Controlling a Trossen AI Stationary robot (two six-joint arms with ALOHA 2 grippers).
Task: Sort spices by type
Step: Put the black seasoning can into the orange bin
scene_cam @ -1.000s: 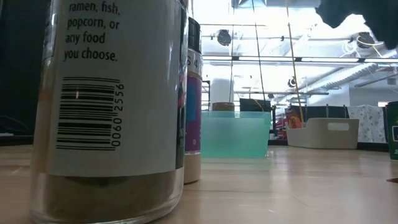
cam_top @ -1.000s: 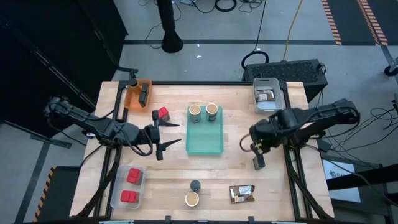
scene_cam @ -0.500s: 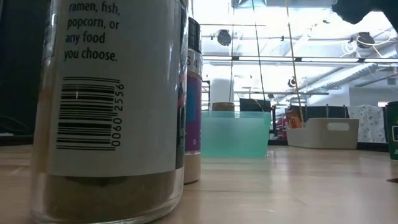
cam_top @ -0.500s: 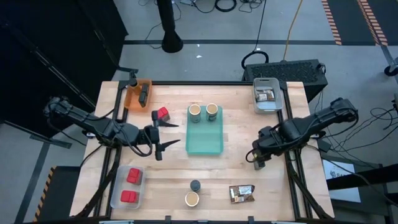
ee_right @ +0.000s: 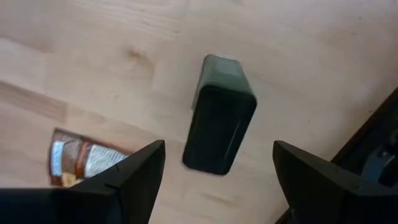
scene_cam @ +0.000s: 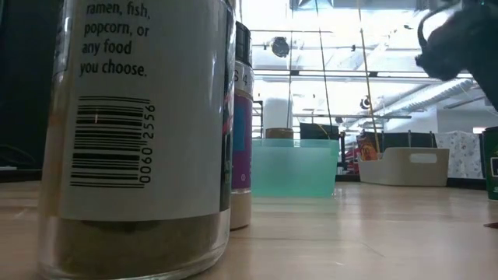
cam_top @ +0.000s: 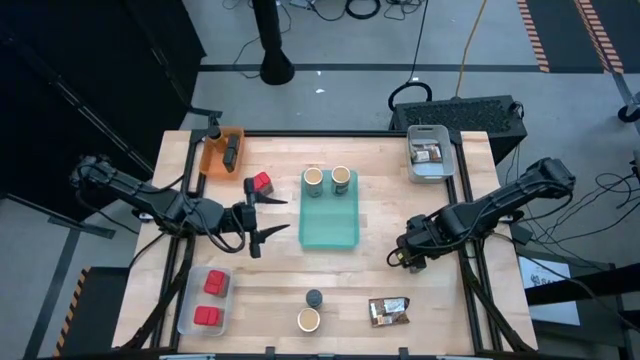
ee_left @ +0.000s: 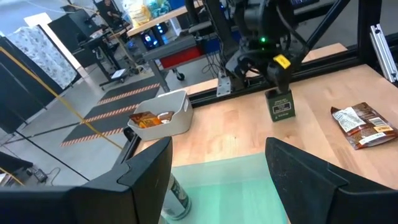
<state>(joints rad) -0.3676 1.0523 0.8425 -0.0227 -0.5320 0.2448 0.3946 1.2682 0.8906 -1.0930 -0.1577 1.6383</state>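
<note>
The right gripper point(ee_right: 214, 171), jaws spread, hangs straight above an upright dark tin point(ee_right: 219, 130) centred between them on the table point(ee_right: 93, 56).

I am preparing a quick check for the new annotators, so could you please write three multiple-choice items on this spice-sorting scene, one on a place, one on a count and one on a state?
1. Where do the two tan round jars stand?
A. in the teal tray
B. in the orange bin
C. on the bare table

2. How many red boxes lie in the clear tray?
A. one
B. two
C. four

3. How is the right gripper?
A. shut on a packet
B. open above a dark green tin
C. out of view

Answers:
1 A, both jars sit at the teal tray's far end.
2 B, the high view shows two.
3 B, the right wrist view shows its fingers spread either side of the standing tin.
</note>
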